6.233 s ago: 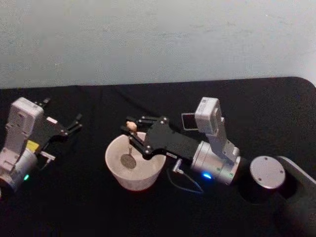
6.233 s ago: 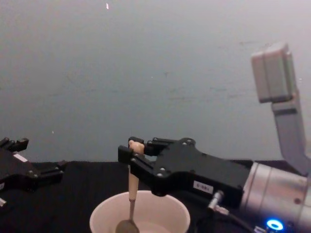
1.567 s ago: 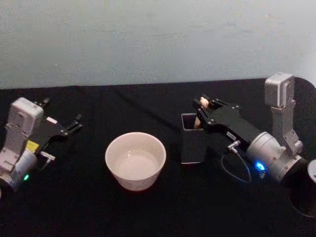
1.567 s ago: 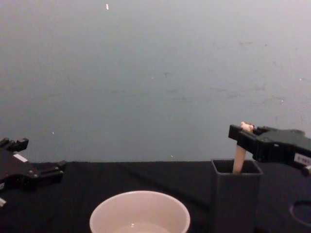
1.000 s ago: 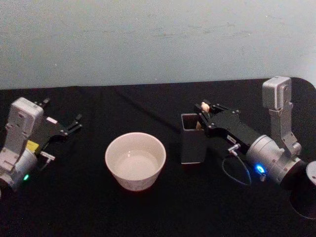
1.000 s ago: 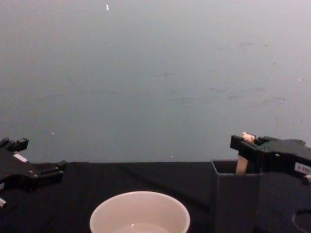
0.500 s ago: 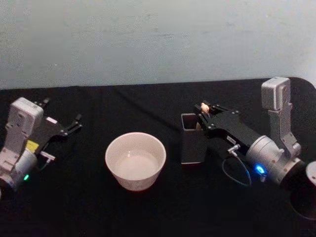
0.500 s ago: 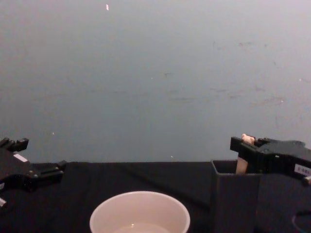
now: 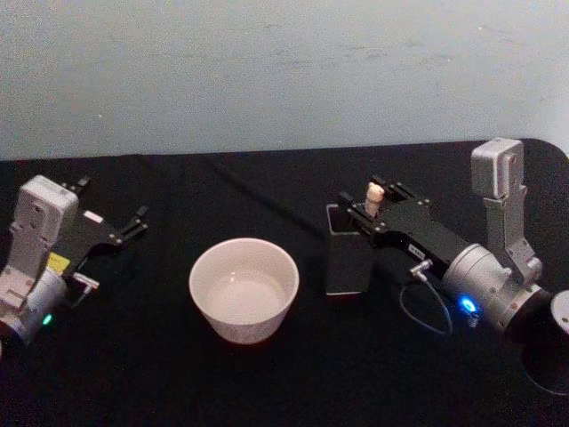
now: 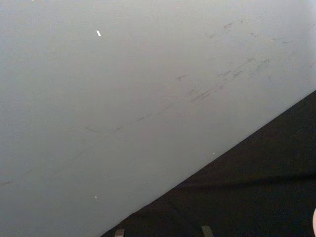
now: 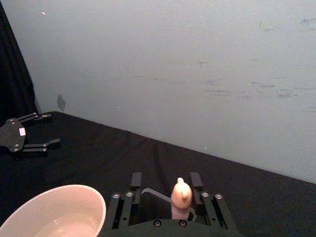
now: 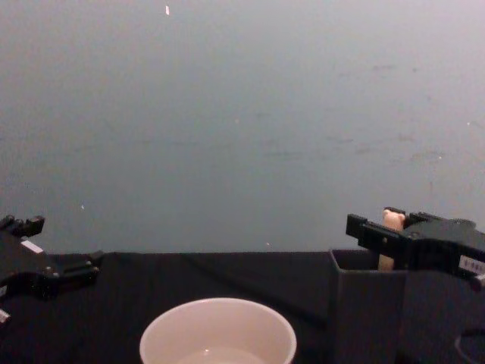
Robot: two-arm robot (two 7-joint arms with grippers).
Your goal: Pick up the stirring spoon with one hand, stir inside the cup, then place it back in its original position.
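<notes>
Beige-handled stirring spoon (image 9: 373,197), slim and topped by a tiny bear head, stands nearly upright in the tall dark grey square-sectioned holder (image 9: 345,258) on the right of the black table (image 9: 222,374); only the handle top shows above the holder's rim, the neck and bowl being hidden inside. Right gripper (image 9: 377,206), black with a small white label on a silver-grey arm, sits at the holder's right, its fingers (image 11: 134,178) spread wide to either side of the handle. In the right wrist view a gap shows only on the left of the bear head, its right side being against the right finger, so the spoon appears released. Wide round cream-white cup (image 9: 244,289) rests left of the holder, well apart from it and nearer the robot. Left gripper (image 9: 129,223), black on a grey arm, lies parked at the far left with its jaws parted and nothing between them.

Risks, judged from this arrangement:
- The fingers flank the handle closely. A sideways or skewed withdrawal could snag the bear head and drag the spoon out or lever it over.
- The holder is tall and narrow. A push from the gripper body at its rim could tip it, possibly toward the cup.
- The spoon, resting loosely, may settle against a wall of the holder and keep touching a finger.
</notes>
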